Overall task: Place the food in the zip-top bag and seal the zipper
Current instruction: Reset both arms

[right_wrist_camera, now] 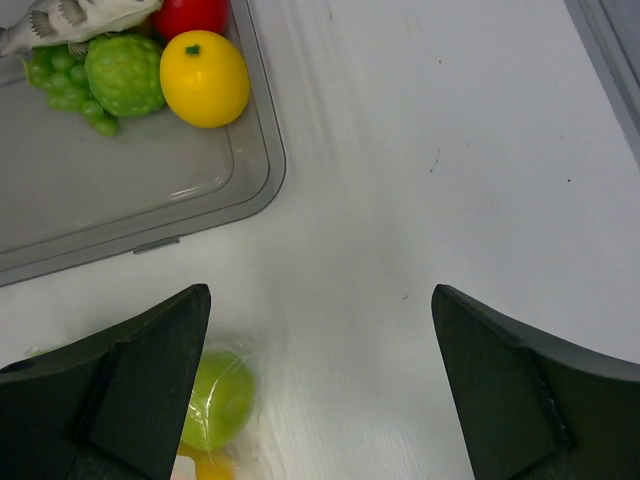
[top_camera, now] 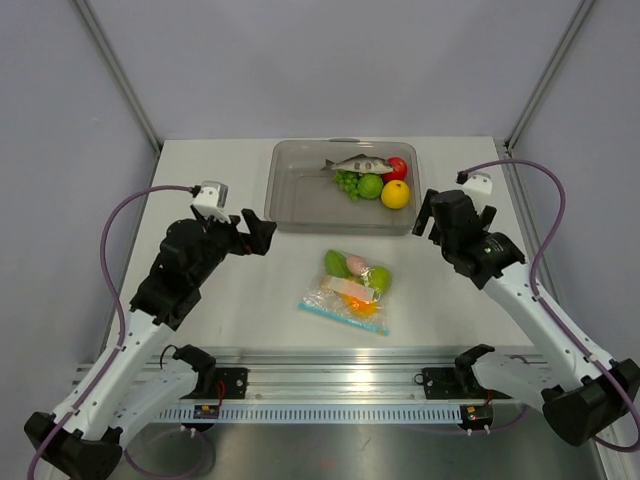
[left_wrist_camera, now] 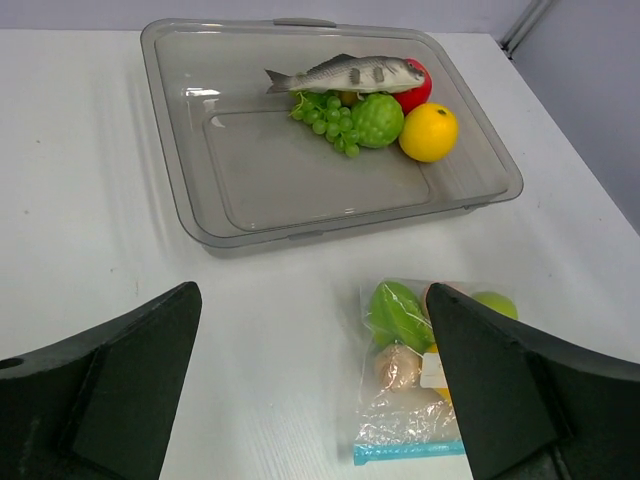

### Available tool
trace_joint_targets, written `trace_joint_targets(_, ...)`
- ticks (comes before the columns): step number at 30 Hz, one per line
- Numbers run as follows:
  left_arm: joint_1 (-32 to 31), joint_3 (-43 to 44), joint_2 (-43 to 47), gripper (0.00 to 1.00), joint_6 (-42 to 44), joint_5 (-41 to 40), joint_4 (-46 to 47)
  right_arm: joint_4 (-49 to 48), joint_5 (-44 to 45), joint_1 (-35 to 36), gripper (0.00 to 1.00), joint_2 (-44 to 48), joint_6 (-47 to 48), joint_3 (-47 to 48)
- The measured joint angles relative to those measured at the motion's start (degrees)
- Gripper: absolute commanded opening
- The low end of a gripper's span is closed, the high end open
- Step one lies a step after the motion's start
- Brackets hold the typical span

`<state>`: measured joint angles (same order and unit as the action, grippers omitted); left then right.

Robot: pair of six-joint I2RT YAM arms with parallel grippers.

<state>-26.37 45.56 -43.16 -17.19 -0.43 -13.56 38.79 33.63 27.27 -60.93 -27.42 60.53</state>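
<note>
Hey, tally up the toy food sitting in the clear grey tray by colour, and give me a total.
Green: 2, grape bunch and bumpy round fruit
Yellow: 1, smooth round fruit
Red: 1, round piece half hidden behind the fish
Silver-grey: 1, fish
Brownish: 1, piece peeking out under the fish
Total: 6 showing in the tray

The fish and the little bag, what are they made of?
The fish looks like painted plastic or rubber: silver-grey, slightly shiny, with moulded fins. The bag looks like thin clear plastic film: you see the food through it, and it crinkles and glints.
</note>
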Motion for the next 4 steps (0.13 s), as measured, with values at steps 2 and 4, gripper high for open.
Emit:
trace_joint_targets(2, 0.0, 0.0, 0.04, 0.99, -0.26, -0.48, -0.15, -0.02, 0.5, 0.0, 1.0, 0.33, -0.83, -0.57)
trace_joint_targets(4, 0.0, 0.0, 0.04, 0.99, -0.48, -0.81, -0.13, 0.04, 1.09, 0.0, 1.0, 0.2, -1.53, -1.4)
